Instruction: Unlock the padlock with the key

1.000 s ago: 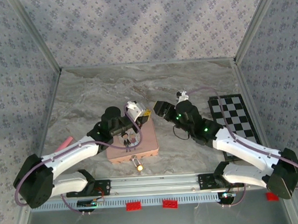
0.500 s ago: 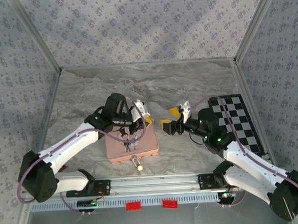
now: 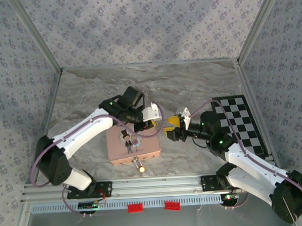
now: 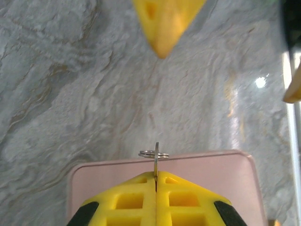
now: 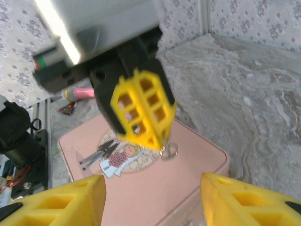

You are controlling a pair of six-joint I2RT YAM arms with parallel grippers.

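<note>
Evidently the left claw (image 3: 149,125) has moved only slightly in the last second, staying near the far right corner of the pink box (image 3: 145,147). Meanwhile the right claw (image 3: 170,127) has moved toward the near side and turned to face it. The padlock (image 3: 140,167) has not moved. It lies just off the near edge of the box, low by the table (image 3: 89,96), well apart from both claws.

Left claw: closed, pinching the key (image 4: 156,162), with a small wire ring (image 4: 154,153) crossing the key just beyond the fingertips. Right claw: wide open and holding nothing, its two yellow fingers spread either side of the line along which the key is offered.

Assessment: the key is under control over the lid, but no approach to the padlock has begun. The facing claws suggest a handover or a re-grip, not an insertion.

Orientation: in the left wrist view the key is edge-on, a thin strip standing straight out from the closed tips. Its long axis is in line with the fingers. It points right, toward the open claw and away from the padlock. Which end is forward cannot be told. The padlock's long axis appears to run from the box edge toward the near side, with the brass body nearest.
</note>
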